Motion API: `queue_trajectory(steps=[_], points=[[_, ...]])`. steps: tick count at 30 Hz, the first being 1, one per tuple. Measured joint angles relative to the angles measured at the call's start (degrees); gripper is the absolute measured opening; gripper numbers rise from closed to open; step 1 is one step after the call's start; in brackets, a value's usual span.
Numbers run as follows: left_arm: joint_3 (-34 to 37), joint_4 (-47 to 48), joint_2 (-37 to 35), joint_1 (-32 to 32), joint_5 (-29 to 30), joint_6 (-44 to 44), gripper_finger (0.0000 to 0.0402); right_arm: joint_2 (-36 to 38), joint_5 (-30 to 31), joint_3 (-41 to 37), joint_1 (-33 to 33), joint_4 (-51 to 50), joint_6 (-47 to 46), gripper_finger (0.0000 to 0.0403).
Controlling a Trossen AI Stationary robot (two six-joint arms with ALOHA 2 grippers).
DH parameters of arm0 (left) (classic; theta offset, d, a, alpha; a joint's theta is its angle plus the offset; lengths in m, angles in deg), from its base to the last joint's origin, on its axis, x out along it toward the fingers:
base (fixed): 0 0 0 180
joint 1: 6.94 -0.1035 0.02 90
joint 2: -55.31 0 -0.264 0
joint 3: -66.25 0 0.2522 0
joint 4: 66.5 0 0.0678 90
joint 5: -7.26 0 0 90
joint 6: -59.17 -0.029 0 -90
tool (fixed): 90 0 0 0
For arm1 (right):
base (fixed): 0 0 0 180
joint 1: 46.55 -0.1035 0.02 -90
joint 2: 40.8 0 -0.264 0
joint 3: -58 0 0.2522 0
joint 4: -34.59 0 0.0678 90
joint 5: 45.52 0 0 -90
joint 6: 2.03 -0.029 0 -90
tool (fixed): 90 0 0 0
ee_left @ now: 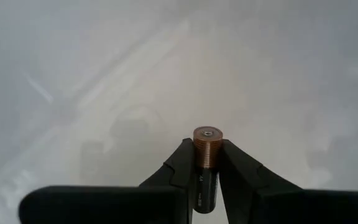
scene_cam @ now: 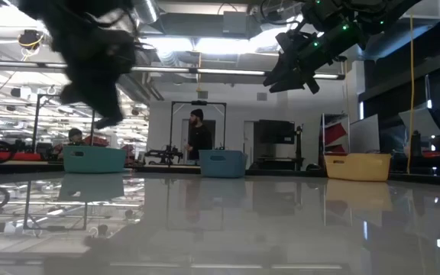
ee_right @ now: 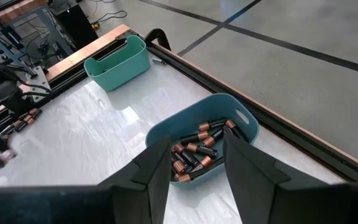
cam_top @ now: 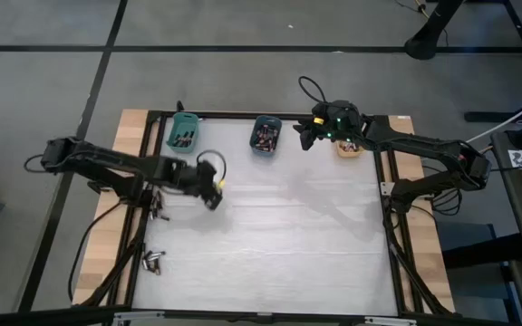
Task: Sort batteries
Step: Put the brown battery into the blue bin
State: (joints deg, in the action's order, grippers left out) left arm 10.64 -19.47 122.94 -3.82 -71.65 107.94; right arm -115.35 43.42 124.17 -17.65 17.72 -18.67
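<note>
My left gripper [cam_top: 214, 195] hangs over the white mat's left part, shut on one battery [ee_left: 206, 149], black with a coppery end. Loose batteries lie on the mat at the left edge [cam_top: 157, 210] and nearer the front [cam_top: 154, 261]. Along the far edge stand a teal bin [cam_top: 183, 133], a blue bin [cam_top: 265, 135] and a yellow bin [cam_top: 348, 147]. My right gripper [ee_right: 196, 142] hovers part open to the right of the blue bin [ee_right: 204, 134], which holds several batteries [ee_right: 194, 155]. Nothing is between its fingers. My left gripper pinches the battery's coppery end between its two fingers [ee_left: 182, 165], and the tip of that end [ee_left: 207, 144] sticks out past the fingertips. The battery lies along the fingers, which slant downward. It is lifted clear of the mat.
A black frame [cam_top: 243, 115] borders the mat, with wooden strips [cam_top: 132, 127] outside it. The mat's middle and near part [cam_top: 279, 244] is bare. The teal bin also holds a few batteries [cam_top: 185, 139]. People stand in the room beyond the table [scene_cam: 198, 137].
</note>
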Motion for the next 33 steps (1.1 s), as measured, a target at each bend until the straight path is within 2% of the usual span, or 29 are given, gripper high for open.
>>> queue_trajectory(steps=[6,12,16,23,29,33], points=[[-0.9,-9.1,2.2,-17.1,-2.8,-17.4,0.0038,0.0,1.1,0.0,0.0,0.0,0.0,0.0147],[-1.2,-25.1,9.8,-30.1,-11.7,-28.8,0.0043,0.0,1.5,0.0,0.0,0.0,-1.5,0.0147],[-5.6,-28.4,17.2,-33.8,-17.9,-36.1,0.0039,0.0,0.2,0.0,0.0,-0.2,-4.1,0.0147],[-18.5,-27.7,27.4,-39.1,-20.7,-47.1,0.0046,0.0,-2.2,0.0,-0.1,-2.8,-6.6,0.0147],[-30.1,-26.7,33.7,-42.1,-21.9,-48.1,0.0041,0.0,-2.6,0.0,-0.1,-6.1,-7.1,0.0147],[-33.3,-25.0,39.4,-41.4,-22.7,-44.4,0.0047,0.0,-2.6,0.0,0.0,-6.7,-7.1,0.0147]])
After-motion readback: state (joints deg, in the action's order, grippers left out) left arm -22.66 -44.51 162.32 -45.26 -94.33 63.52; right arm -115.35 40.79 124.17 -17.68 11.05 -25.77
